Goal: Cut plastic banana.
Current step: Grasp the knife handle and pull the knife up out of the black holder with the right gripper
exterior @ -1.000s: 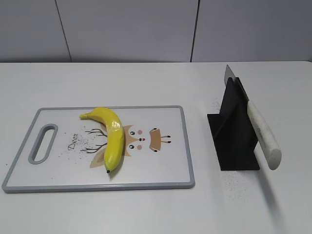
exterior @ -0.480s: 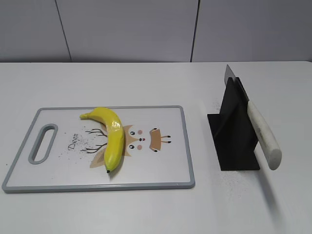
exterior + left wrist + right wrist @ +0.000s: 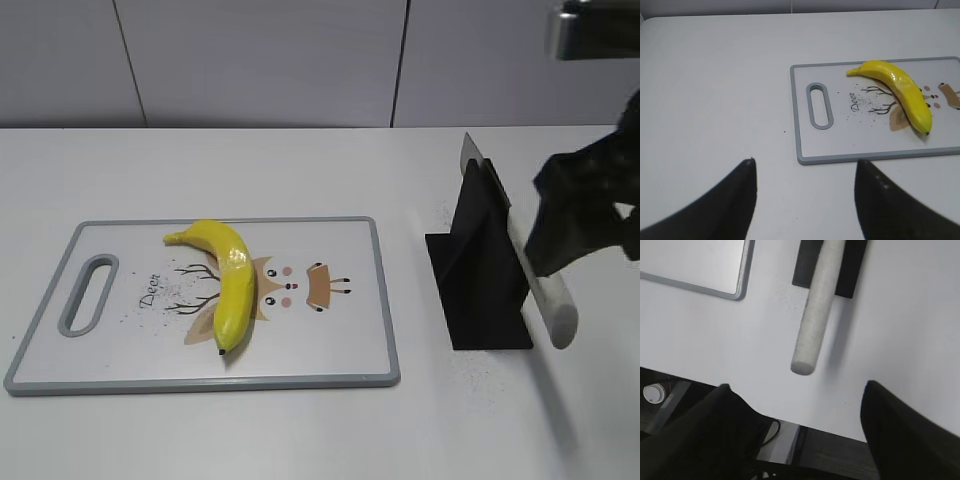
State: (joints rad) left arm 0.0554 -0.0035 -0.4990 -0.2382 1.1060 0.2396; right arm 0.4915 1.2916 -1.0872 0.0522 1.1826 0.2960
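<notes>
Exterior view: my right gripper (image 3: 585, 225) has just swung into the scene from the right, where a moment ago there was none, and now hovers over the pale handle of the knife (image 3: 545, 280) resting in its black stand (image 3: 478, 270). Its jaws are spread wide and empty, as are those of my left gripper (image 3: 802, 200). The plastic banana (image 3: 228, 280) lies untouched on the cutting board (image 3: 340, 350), so cutting has yet to begin; I judge grasping the knife comes next.

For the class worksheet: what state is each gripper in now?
Left gripper: jaws open, holding nothing.
Right gripper: jaws open, empty, near the knife handle.
</notes>
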